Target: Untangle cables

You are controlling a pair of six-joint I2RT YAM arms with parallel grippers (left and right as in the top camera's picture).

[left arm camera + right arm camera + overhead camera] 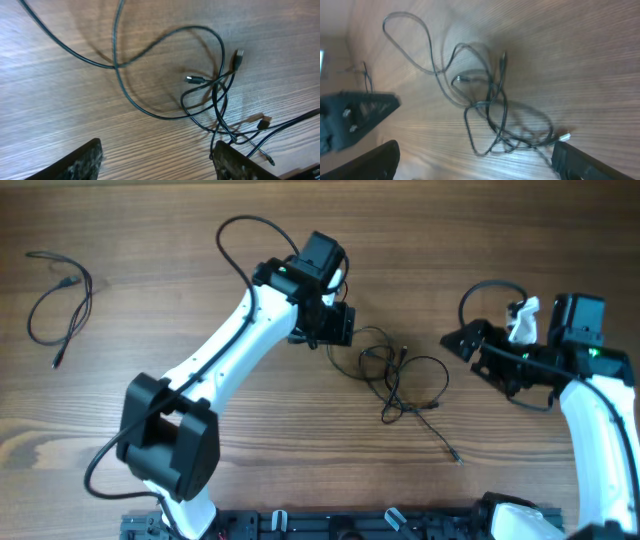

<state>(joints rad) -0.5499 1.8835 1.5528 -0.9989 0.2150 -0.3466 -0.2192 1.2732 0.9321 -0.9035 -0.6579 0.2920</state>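
A tangle (400,378) of thin black cables lies on the wooden table (150,220), its loops crossing one another and several small plug ends sticking out of it. The left gripper (338,328) hangs just beside the tangle, on its left in the overhead view. In its own wrist view the left gripper (157,160) has its jaws partly open with only bare wood between them, and the tangle (215,95) lies just beyond the fingertips. The fingertips hang well above the strands, touching none. The right gripper (458,342) is near the tangle on the opposite side, its jaws wide apart and holding nothing. A single cable (60,300) lies in a loose loop well apart from the tangle, far beyond the left gripper.
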